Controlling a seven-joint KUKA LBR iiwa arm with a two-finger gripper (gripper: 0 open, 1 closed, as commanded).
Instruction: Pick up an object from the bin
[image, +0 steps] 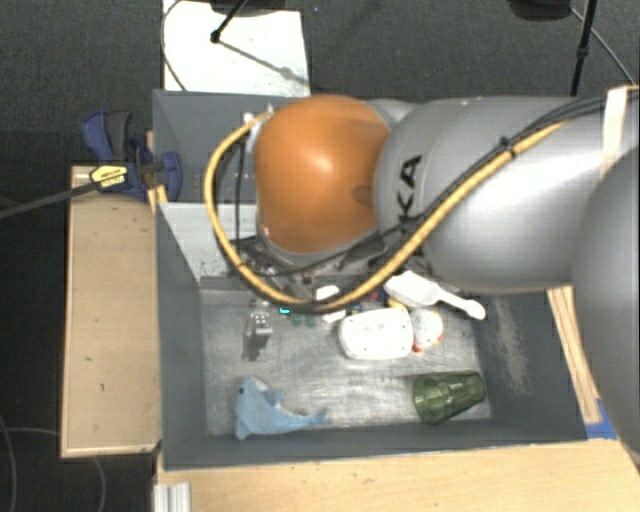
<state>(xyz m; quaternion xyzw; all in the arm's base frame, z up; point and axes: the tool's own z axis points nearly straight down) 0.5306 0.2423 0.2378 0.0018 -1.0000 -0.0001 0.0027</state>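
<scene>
Orange wrist cover (315, 175) over the back middle of the bin (190, 330), jaws hidden beneath it, open or closed cannot tell, white rounded case (375, 333) and white scoop (430, 293) nearest its lower edge, green cup (450, 395) on its side front right, blue toy dolphin front left

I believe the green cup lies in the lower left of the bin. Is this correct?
Not quite. The camera view shows the green cup in the lower right of the bin, not the lower left. It is the blue toy dolphin that lies in the lower left.
</scene>
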